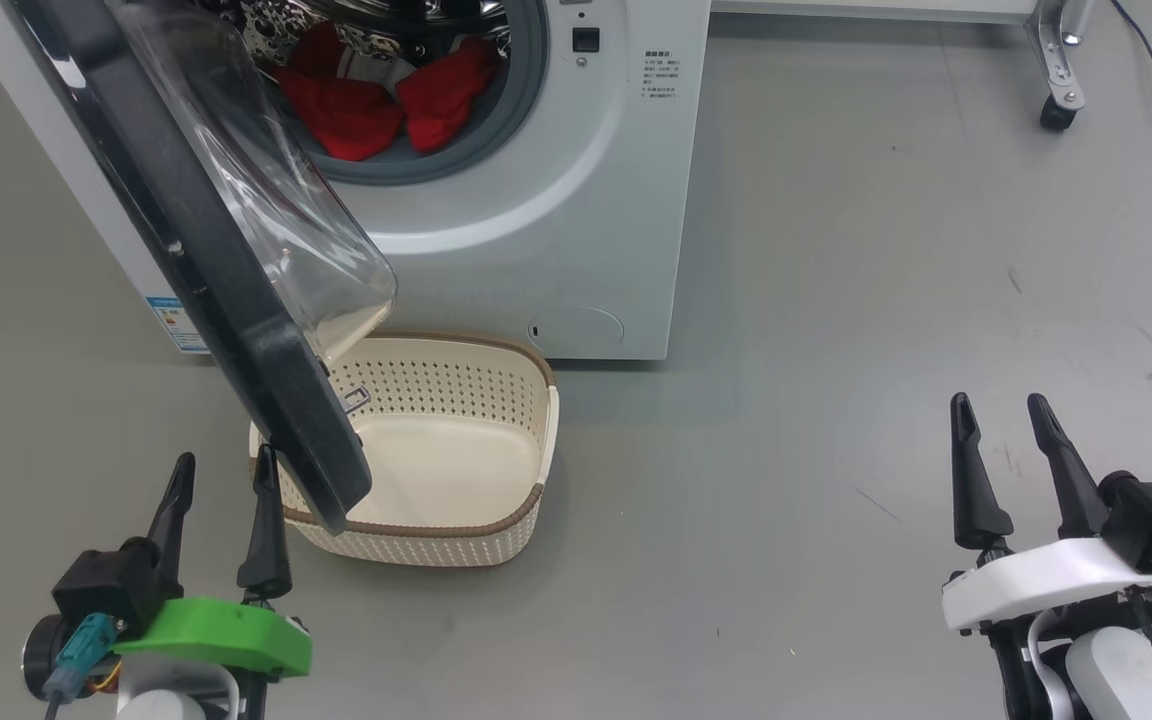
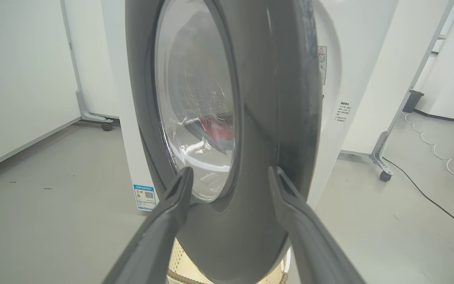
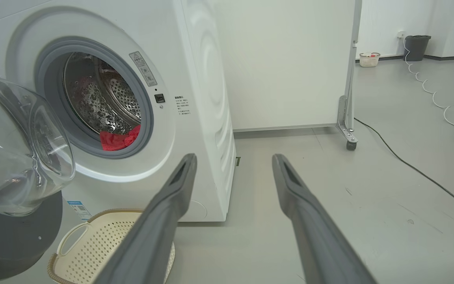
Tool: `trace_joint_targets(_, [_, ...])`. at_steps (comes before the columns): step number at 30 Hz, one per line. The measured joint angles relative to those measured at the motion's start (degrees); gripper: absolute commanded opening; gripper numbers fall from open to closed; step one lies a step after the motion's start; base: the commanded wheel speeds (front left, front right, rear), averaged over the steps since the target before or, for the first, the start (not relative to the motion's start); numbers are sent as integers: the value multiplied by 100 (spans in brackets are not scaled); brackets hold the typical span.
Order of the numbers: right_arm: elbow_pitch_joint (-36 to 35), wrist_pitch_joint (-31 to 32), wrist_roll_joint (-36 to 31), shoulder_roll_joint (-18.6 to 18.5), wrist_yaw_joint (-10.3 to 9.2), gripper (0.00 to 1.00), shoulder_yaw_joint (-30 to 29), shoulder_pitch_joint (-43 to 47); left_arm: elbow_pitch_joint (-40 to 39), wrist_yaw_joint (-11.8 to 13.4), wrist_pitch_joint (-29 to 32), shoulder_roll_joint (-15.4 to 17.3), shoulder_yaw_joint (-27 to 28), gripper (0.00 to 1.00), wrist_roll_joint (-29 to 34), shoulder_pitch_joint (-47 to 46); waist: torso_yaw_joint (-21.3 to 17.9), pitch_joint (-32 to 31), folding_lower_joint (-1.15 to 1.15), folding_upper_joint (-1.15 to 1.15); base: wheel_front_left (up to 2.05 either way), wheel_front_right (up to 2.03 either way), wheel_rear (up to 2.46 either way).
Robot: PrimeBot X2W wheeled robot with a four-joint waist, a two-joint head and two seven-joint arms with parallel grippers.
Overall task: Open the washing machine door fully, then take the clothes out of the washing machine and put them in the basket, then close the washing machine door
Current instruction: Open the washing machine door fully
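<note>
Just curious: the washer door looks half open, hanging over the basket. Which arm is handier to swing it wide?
Likely left. The open left gripper sits beside the washing machine door, at its black rim; the right gripper hangs well away.

No word or number can be read with certainty. On the front of the big white front-loading washing machine (image 3: 168,134), right of its grey-rimmed mouth (image 3: 148,118), stands a short block of small dark print (image 1: 664,75) with a bolder heading line, its characters too small to make out. A narrow pale warning label (image 3: 143,73) on the ring beside the mouth bears a red-edged triangle sign above fine, illegible print. Low on the machine's front, at the left in the head view, sits a small blue sticker (image 2: 145,196) with a square code and tiny unreadable lines.
</note>
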Motion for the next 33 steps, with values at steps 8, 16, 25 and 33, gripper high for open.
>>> trace_joint_targets(8, [-174, 0, -223, 151, 7, 100, -205, 192, 1, -8, 0, 0, 4, 100, 22, 0, -5, 30, 0, 0, 0, 0, 0])
trace_joint_targets(16, [-230, 0, -441, 283, 78, 100, -314, 371, 11, -51, 1, 0, 5, 100, 29, 0, 4, 26, 0, 0, 0, 0, 0])
trace_joint_targets(25, [-282, 0, -555, 430, 196, 100, -421, 481, 13, -56, 0, 0, 8, 100, 27, 0, -11, 27, 0, 0, 0, 0, 0])
trace_joint_targets(33, [-286, 0, -647, 535, 283, 100, -532, 564, 13, -57, 0, 0, 11, 100, 27, 0, -19, 43, 0, 0, 0, 0, 0])
